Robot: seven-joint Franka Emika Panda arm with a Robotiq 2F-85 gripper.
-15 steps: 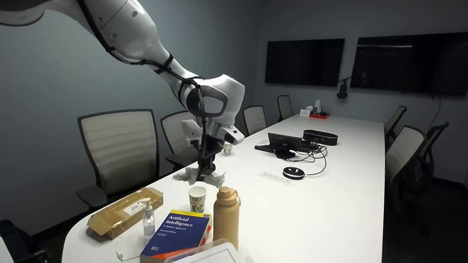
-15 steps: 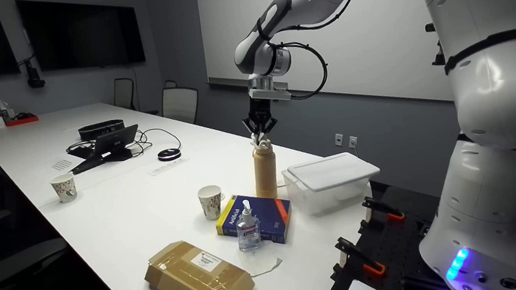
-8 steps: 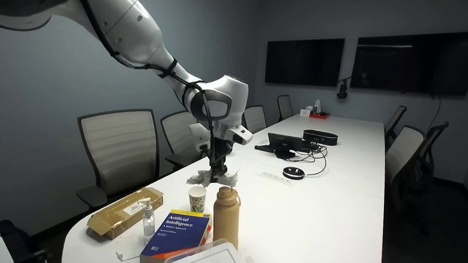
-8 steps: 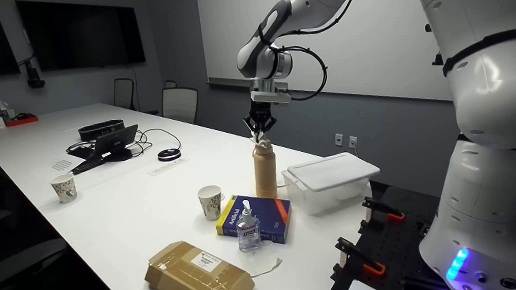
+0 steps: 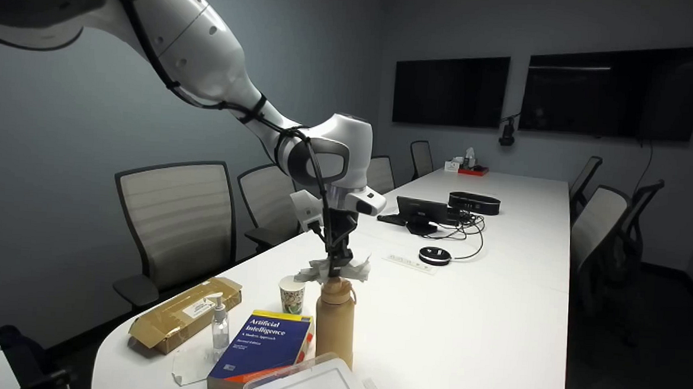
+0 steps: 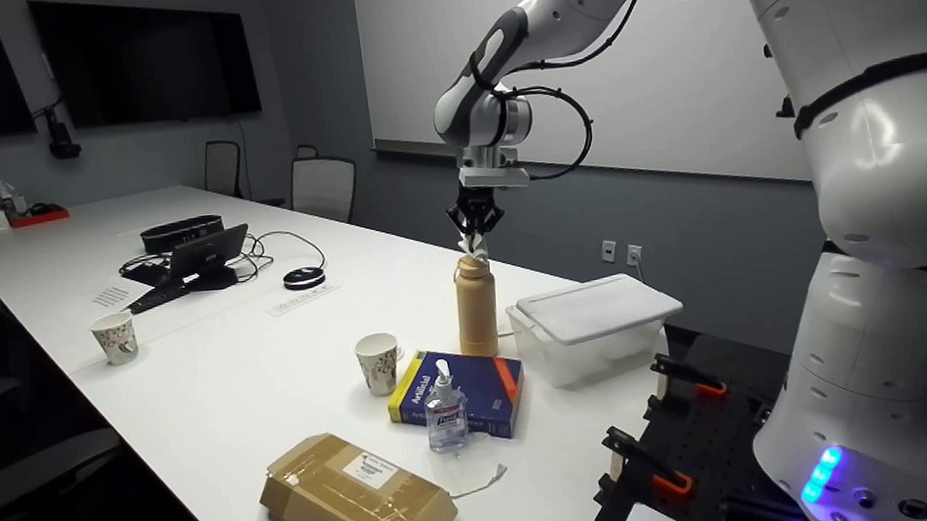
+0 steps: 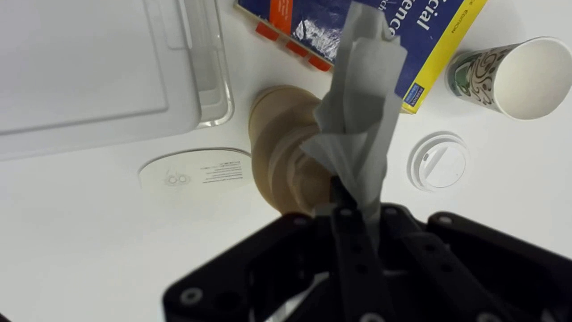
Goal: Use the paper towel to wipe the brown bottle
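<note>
Table (image 5: pixel 452 324) | brown bottle (image 5: pixel 334 331) upright | end effector (image 5: pixel 336 269) pinching paper towel (image 7: pixel 364 98)

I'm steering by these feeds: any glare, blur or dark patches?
Wrist view: white glare on the book, brown bottle partly shadowed, jaws dark and blurred; in an exterior view, a light streak on a wall screen; in an exterior view, lower-left chair nearly lost in darkness.

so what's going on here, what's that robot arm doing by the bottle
The robot arm has a crumpled paper towel pinched in its gripper and holds it close to the cap of the brown bottle, apparently to wipe it. The bottle stands upright on the white table, beside a blue book. The towel looks to be touching the bottle in these views.
</note>
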